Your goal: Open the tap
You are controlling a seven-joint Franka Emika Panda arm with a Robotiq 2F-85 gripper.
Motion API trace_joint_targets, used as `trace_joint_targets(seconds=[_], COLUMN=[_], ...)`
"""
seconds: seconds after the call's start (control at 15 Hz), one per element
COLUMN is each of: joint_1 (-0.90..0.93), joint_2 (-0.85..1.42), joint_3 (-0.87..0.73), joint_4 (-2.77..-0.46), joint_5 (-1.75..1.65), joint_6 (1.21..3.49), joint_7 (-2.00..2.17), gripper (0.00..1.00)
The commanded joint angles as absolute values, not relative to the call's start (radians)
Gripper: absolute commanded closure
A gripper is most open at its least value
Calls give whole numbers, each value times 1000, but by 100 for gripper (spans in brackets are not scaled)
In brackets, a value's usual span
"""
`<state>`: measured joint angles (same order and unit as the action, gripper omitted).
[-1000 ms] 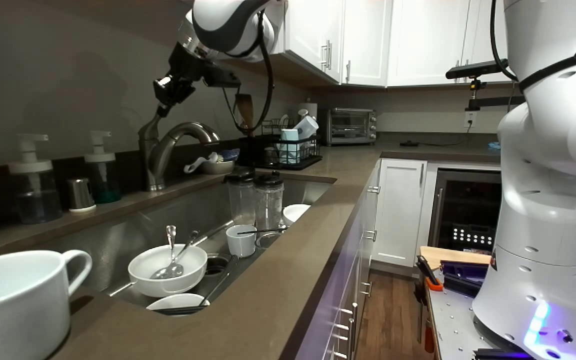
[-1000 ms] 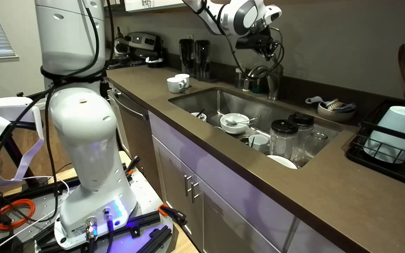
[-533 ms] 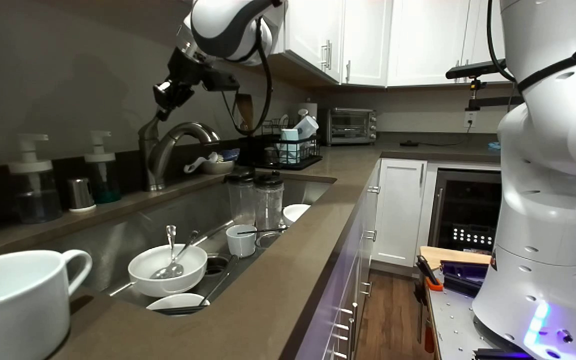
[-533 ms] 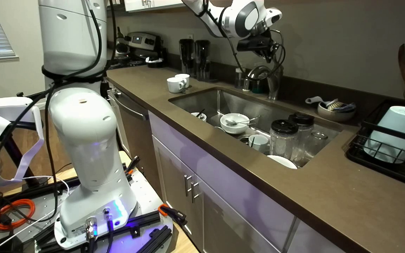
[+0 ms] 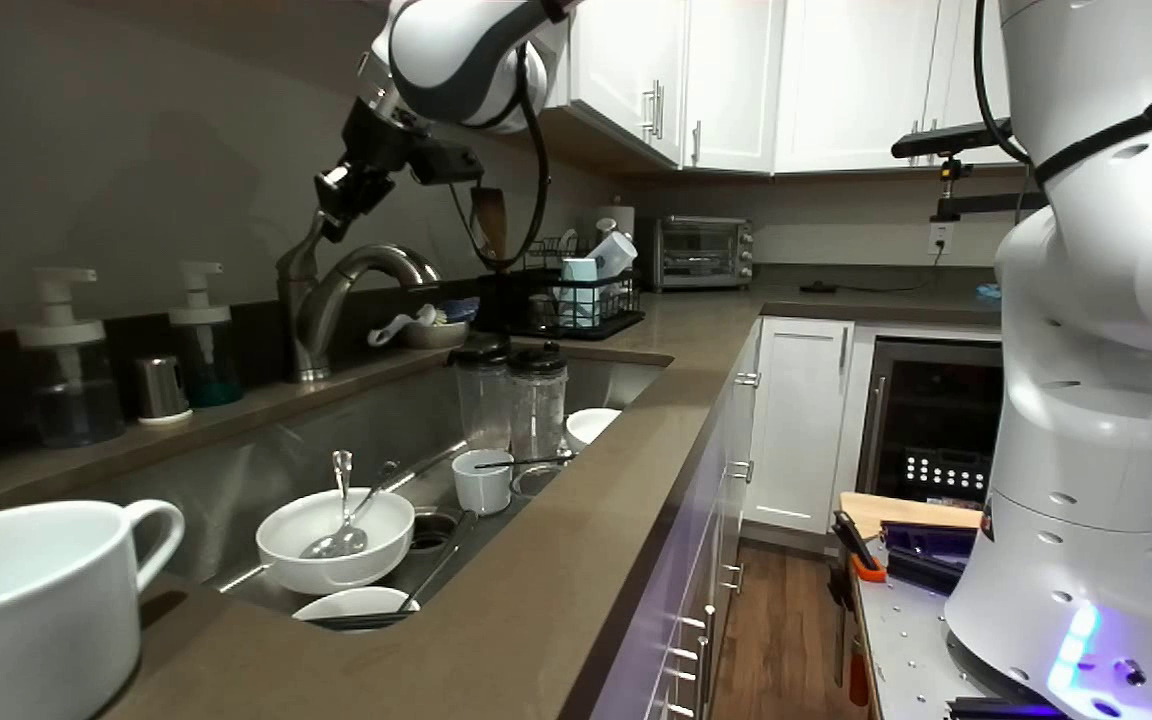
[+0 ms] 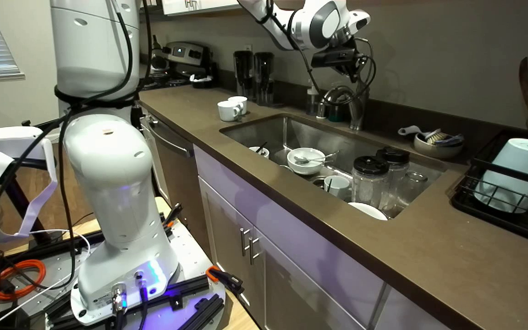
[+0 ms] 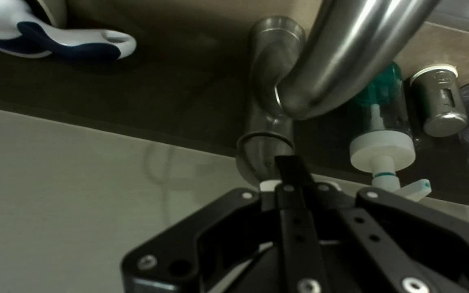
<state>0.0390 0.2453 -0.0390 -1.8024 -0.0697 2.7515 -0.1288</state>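
Note:
The tap (image 5: 329,305) is a brushed-metal faucet with an arched spout, standing behind the sink; it also shows in an exterior view (image 6: 357,112). Its lever handle (image 5: 304,258) points up toward the gripper. In the wrist view the spout (image 7: 352,53) crosses the top, and the handle (image 7: 264,156) lies just beyond the fingertips. My gripper (image 7: 293,167) is shut with nothing between its fingers. In an exterior view the gripper (image 5: 334,230) is beside the handle's upper end; whether they touch I cannot tell. The handle's tip is partly hidden by the fingers in the wrist view.
Soap dispensers (image 5: 204,335) and a small metal cap (image 5: 162,388) stand beside the tap. A bowl with a brush (image 6: 438,144) is on its far side. The sink (image 6: 300,133) holds bowls, cups and jars. A cable (image 5: 536,170) loops under the wrist. The wall is close behind the handle.
My gripper has moved slightly down and to the right in both exterior views, and more of the handle's upper end shows beside the fingers. The tap looks unmoved.

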Motion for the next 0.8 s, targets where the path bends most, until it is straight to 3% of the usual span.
trace_joint_targets(seconds=[0.0,0.73], joint_1=[30,27], joint_2=[259,271], joint_3=[-30,-27], joint_4=[-1775,-1777], joint_5=[-89,-78], joint_6=[2776,2901], joint_7=[-103,-103], gripper=[100,100])
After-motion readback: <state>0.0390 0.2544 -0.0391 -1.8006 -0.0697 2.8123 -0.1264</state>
